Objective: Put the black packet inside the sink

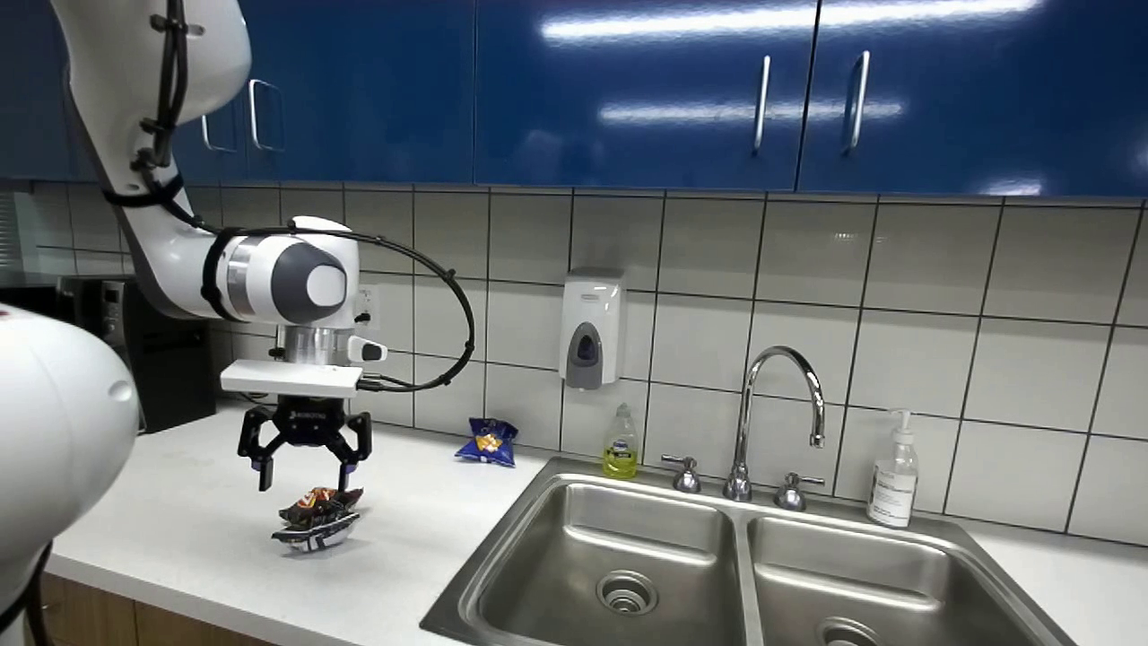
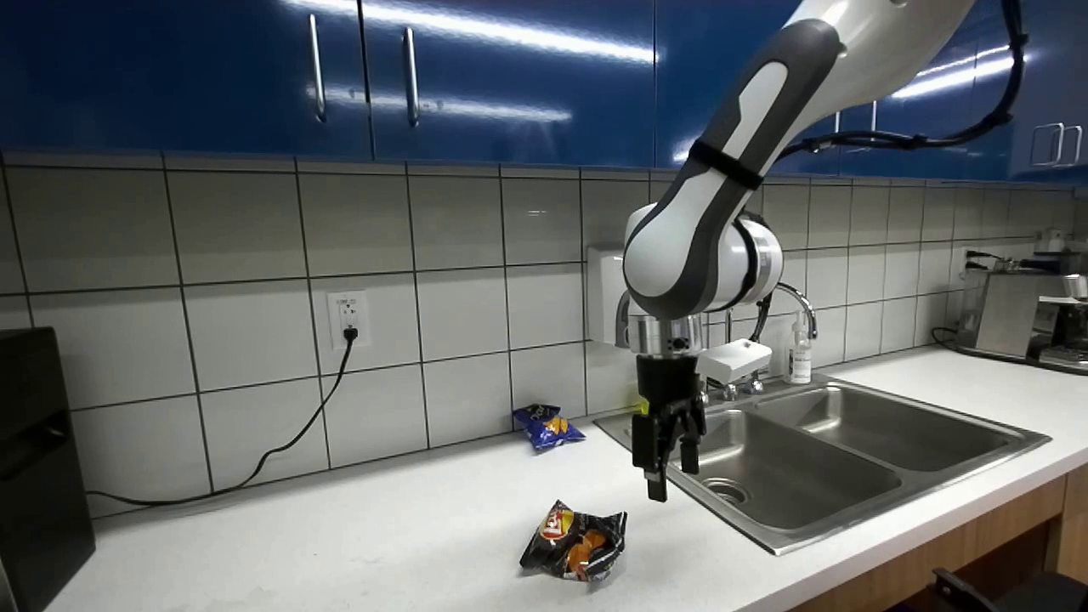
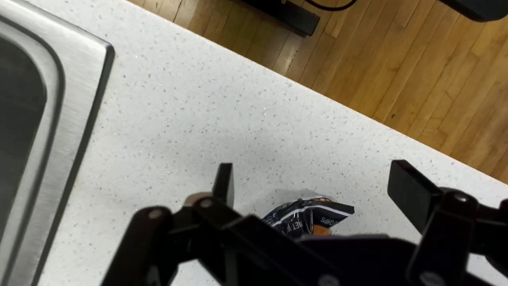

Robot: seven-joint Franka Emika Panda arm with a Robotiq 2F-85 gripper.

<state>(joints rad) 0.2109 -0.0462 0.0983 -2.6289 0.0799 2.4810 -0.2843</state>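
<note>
Black packet (image 2: 544,561) lies on the white counter (image 2: 340,544), left of the sink (image 1: 502,538) in both exterior views, well apart from its rim. Shiny wrapper, heavily crumpled, corners poking up. Red-and-yellow logo near one corner, orange chips printed on the front, plus a white patch with dark marks lower down. Wrist view: white stripe near one end, pale lettering, "CHIPS" legible; the rest of it is hidden behind the gripper (image 3: 312,176).

Tool state: wide, fingers (image 3: 412,194) pointing down and well apart from each other. It hangs above the counter on the packet's side of the sink; a gap between gripper and packet shows in an exterior view. Wrist view has the packet's visible end between the two fingers, the sink off to the left.

Rest, by the sink: blue packet (image 1: 489,441) near its back left corner; yellow soap bottle (image 1: 621,449) at its back edge; curved silver tap (image 1: 743,431) rising from the middle of that edge; clear pump bottle (image 1: 893,489) at its back right corner; white dispenser (image 1: 592,309) on the tiled wall (image 1: 700,341) behind its left half; blue cupboards (image 1: 628,81) higher above. Dark appliance (image 2: 42,476) far left of the sink, metal machine (image 2: 1003,314) far right of it.
</note>
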